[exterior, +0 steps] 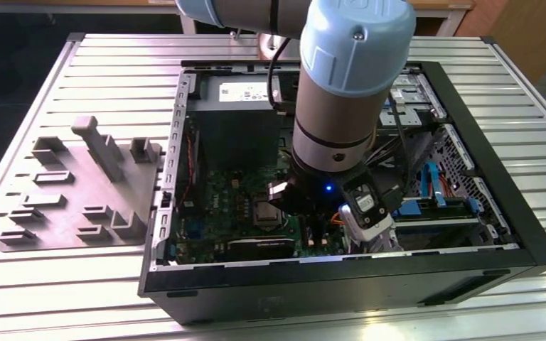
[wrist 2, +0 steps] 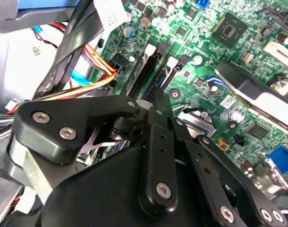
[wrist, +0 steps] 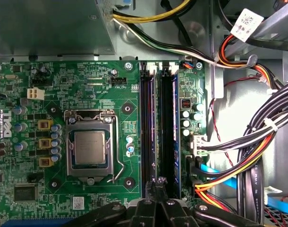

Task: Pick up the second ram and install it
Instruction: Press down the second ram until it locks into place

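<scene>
1. We see the grey-and-light-blue robot arm (exterior: 344,92) reaching down into the open black computer case (exterior: 349,284), which lies on a ribbed aluminium table (exterior: 55,298).
2. The black metal gripper (wrist: 158,182) hangs just above the green motherboard (wrist: 87,85), at the end of the four long memory slots (wrist: 158,127) — its fingertips (wrist 2: 159,101) are drawn together, with nothing visibly between them.
3. The second ram (wrist: 168,127), a dark narrow stick, appears to sit upright in the slot nearest the cables; a similar stick stands in another slot.
4. The silver square processor (wrist: 88,148) rests in its socket, well apart from the slots.
5. A bundle of orange, yellow and black cables (wrist: 248,156) runs beside the board.
6. A grey plastic parts fixture (exterior: 83,192) lies on the table at the exterior view's left.
</scene>
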{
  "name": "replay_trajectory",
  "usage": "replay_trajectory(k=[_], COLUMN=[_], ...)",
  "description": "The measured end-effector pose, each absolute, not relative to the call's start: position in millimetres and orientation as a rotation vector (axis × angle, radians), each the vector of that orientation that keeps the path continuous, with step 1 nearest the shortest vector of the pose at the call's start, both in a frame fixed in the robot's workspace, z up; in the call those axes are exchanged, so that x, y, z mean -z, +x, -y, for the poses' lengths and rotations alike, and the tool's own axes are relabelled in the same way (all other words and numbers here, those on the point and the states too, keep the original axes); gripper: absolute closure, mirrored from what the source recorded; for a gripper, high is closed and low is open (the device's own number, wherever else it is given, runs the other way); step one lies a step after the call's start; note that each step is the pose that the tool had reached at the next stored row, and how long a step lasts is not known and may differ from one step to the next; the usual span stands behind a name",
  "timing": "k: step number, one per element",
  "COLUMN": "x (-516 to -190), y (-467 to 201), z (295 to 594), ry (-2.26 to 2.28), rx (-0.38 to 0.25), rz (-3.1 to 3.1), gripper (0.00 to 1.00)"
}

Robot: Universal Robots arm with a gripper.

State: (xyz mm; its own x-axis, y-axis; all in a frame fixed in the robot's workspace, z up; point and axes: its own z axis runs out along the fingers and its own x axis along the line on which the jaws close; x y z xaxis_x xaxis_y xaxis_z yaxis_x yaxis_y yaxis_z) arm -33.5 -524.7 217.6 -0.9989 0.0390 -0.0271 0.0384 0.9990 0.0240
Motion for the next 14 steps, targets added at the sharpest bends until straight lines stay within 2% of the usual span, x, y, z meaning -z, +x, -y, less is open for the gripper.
replay_trajectory(k=[14], x=[-242], y=[-33], z=[525], ry=[0.06], rx=[-0.037], rz=[-3.113], gripper=[0.9])
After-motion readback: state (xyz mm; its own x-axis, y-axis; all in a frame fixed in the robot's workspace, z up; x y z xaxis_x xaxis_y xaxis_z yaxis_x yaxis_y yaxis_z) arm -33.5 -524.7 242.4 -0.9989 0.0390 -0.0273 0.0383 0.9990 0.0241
